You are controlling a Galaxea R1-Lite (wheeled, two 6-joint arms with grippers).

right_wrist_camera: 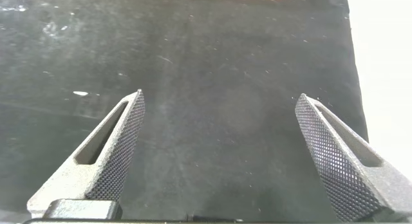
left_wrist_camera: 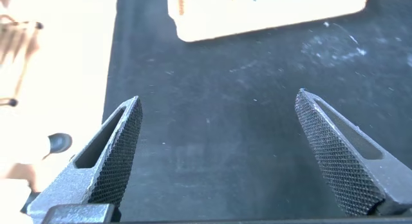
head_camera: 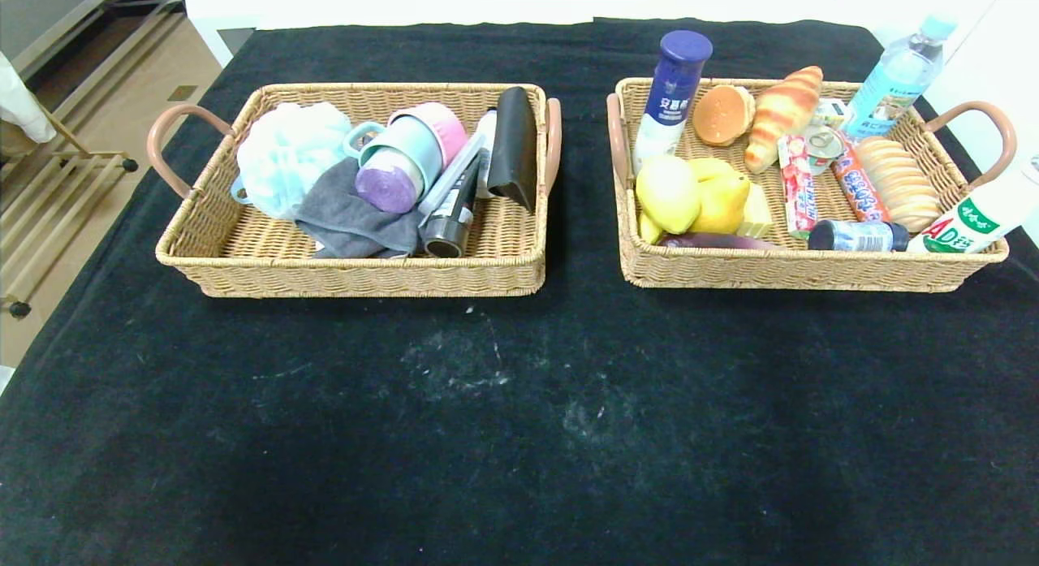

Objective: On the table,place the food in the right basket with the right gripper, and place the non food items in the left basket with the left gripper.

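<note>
The left basket point(head_camera: 349, 278) holds the non food items, among them a black squeeze tube point(head_camera: 453, 217) and a long clear case point(head_camera: 451, 176). In the right basket point(head_camera: 812, 274) lies the food: a yellow lemon point(head_camera: 667, 194), a white bottle with a dark-blue cap point(head_camera: 674, 95), a burger bun point(head_camera: 722, 114) and a red-and-white snack pack point(head_camera: 798, 194). Neither arm shows in the head view. My left gripper point(left_wrist_camera: 218, 95) hangs open over bare black cloth, the left basket point(left_wrist_camera: 270, 18) farther off. My right gripper point(right_wrist_camera: 220, 94) is open too, with only cloth between its fingers.
The left basket also carries a pale bath sponge point(head_camera: 284, 156), a grey cloth point(head_camera: 349, 217), cups point(head_camera: 406, 160) and a black wallet point(head_camera: 513, 144). A croissant point(head_camera: 783, 111), water bottle point(head_camera: 897, 75) and milk bottle point(head_camera: 982, 217) sit in or against the right one. The table point(head_camera: 519, 428) ends at the left.
</note>
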